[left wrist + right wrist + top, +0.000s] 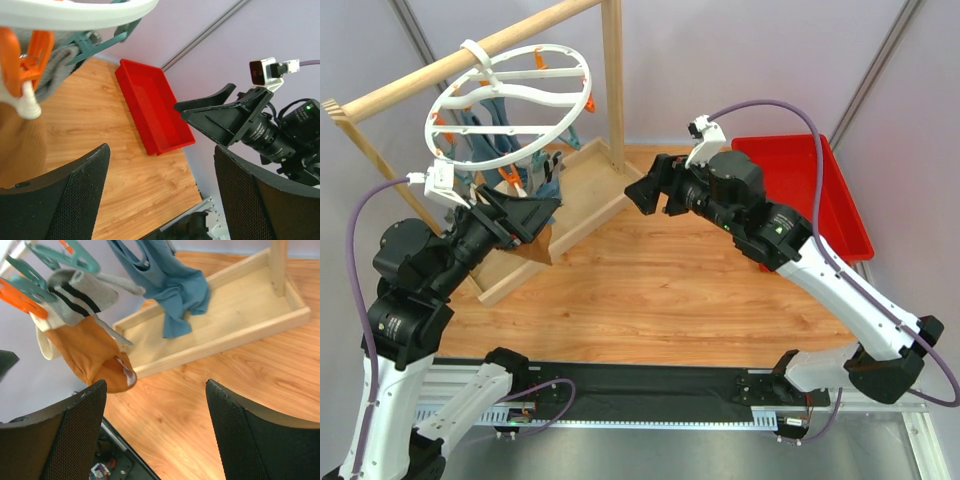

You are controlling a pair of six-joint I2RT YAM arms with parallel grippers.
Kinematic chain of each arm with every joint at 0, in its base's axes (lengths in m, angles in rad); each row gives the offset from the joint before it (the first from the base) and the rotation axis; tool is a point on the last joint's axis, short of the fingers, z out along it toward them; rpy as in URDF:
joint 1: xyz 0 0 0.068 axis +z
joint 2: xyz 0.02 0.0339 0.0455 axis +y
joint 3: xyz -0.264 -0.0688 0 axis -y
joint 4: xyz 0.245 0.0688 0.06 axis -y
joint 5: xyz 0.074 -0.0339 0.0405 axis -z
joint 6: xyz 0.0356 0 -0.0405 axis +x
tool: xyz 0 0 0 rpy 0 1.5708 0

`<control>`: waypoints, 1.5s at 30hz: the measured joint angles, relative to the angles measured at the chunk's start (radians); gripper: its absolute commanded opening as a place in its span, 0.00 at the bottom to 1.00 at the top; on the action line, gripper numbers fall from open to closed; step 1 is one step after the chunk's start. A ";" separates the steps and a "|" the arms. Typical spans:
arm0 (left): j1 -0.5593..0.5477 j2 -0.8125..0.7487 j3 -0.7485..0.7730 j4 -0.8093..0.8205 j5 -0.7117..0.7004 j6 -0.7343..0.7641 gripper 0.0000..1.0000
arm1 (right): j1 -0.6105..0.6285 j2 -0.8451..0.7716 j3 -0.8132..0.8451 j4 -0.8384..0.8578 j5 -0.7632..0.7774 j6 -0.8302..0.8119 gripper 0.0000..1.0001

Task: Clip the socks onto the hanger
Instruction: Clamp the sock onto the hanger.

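The white round hanger (510,105) hangs by its hook from the wooden rail, and its rim shows at the top of the left wrist view (75,12). A grey sock with black-and-white stripes (82,295) hangs from the teal clips (65,255), next to an orange clip (17,297). The left wrist view shows grey sock fabric (55,70) beside an orange clip (25,60). My left gripper (542,215) is open and empty just below the ring (160,195). My right gripper (645,192) is open and empty, right of the hanger, facing it (157,435).
A brown tote bag (95,357) and a teal-blue cloth (170,285) also hang from the hanger. The wooden rail frame's base (225,325) lies under it, with an upright post (613,80). A red tray (810,190) sits at the back right.
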 measured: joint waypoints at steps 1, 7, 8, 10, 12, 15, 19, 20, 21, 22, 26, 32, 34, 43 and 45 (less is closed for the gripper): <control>0.000 -0.004 -0.004 -0.010 0.000 0.005 0.89 | 0.000 -0.018 -0.017 -0.015 0.019 -0.014 0.80; 0.000 -0.019 -0.009 -0.040 -0.030 0.043 0.72 | 0.000 -0.040 -0.063 -0.014 0.019 -0.073 0.75; 0.000 -0.013 0.000 -0.044 -0.036 0.063 0.72 | -0.001 -0.035 -0.068 0.001 -0.006 -0.083 0.75; 0.000 0.008 0.034 -0.056 -0.048 0.101 0.72 | -0.001 -0.014 -0.069 0.041 -0.064 -0.105 0.75; 0.000 0.043 0.083 -0.056 -0.055 0.143 0.72 | -0.001 0.026 -0.056 0.090 -0.131 -0.129 0.79; 0.000 0.111 0.165 -0.064 -0.061 0.192 0.72 | -0.001 0.129 0.021 0.132 -0.220 -0.170 0.83; 0.000 0.136 0.182 -0.067 -0.072 0.212 0.72 | -0.007 0.268 0.145 0.193 -0.322 -0.218 0.90; 0.000 0.136 0.182 -0.070 -0.076 0.214 0.72 | -0.010 0.293 0.166 0.203 -0.341 -0.231 0.91; 0.000 0.134 0.181 -0.072 -0.079 0.217 0.72 | -0.013 0.314 0.187 0.208 -0.359 -0.242 0.91; 0.000 0.130 0.181 -0.072 -0.080 0.218 0.72 | -0.017 0.331 0.202 0.216 -0.371 -0.250 0.91; 0.000 0.105 0.181 -0.077 -0.087 0.222 0.73 | -0.042 0.387 0.251 0.264 -0.430 -0.272 0.91; 0.000 0.073 0.183 -0.078 -0.086 0.225 0.73 | -0.089 0.449 0.264 0.370 -0.547 -0.262 0.79; 0.000 0.073 0.186 -0.080 -0.083 0.225 0.72 | -0.097 0.468 0.264 0.412 -0.591 -0.243 0.73; 0.000 0.072 0.195 -0.087 -0.073 0.225 0.71 | -0.097 0.493 0.238 0.627 -0.756 -0.077 0.14; 0.000 0.072 0.195 -0.087 -0.069 0.225 0.71 | -0.097 0.490 0.234 0.636 -0.764 -0.049 0.07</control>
